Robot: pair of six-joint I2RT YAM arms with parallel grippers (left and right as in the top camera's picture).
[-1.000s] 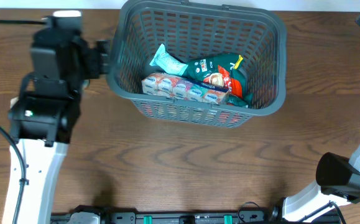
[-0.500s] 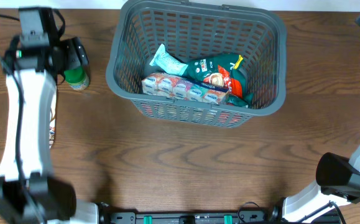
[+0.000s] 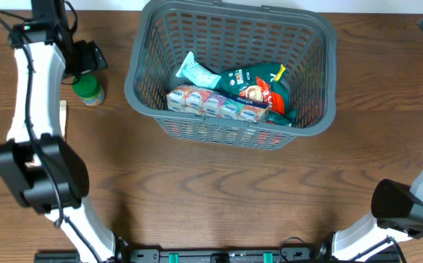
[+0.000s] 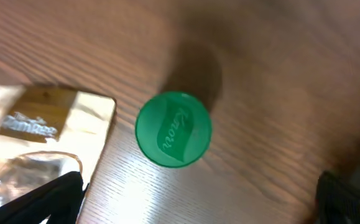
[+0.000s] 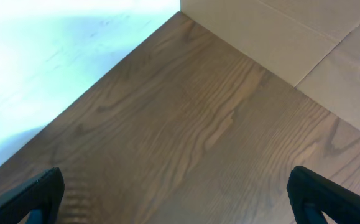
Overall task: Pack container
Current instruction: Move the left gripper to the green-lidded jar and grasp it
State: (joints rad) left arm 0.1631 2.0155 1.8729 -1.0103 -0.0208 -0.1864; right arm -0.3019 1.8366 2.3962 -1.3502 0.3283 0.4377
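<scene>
Left of the basket (image 3: 218,133) — which stands on the desk (image 3: 218,193), snack packets (image 3: 218,102) inside — the left hand (image 4: 201,190) hangs spread wide over a green-lidded jar (image 4: 173,129); the right hand (image 5: 176,193) is likewise spread.

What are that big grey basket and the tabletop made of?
The basket looks like moulded plastic, matt dark grey: lattice walls and thick rim in one piece. The table shows brown wood grain with slight sheen; solid wood or laminate, I cannot tell.
</scene>
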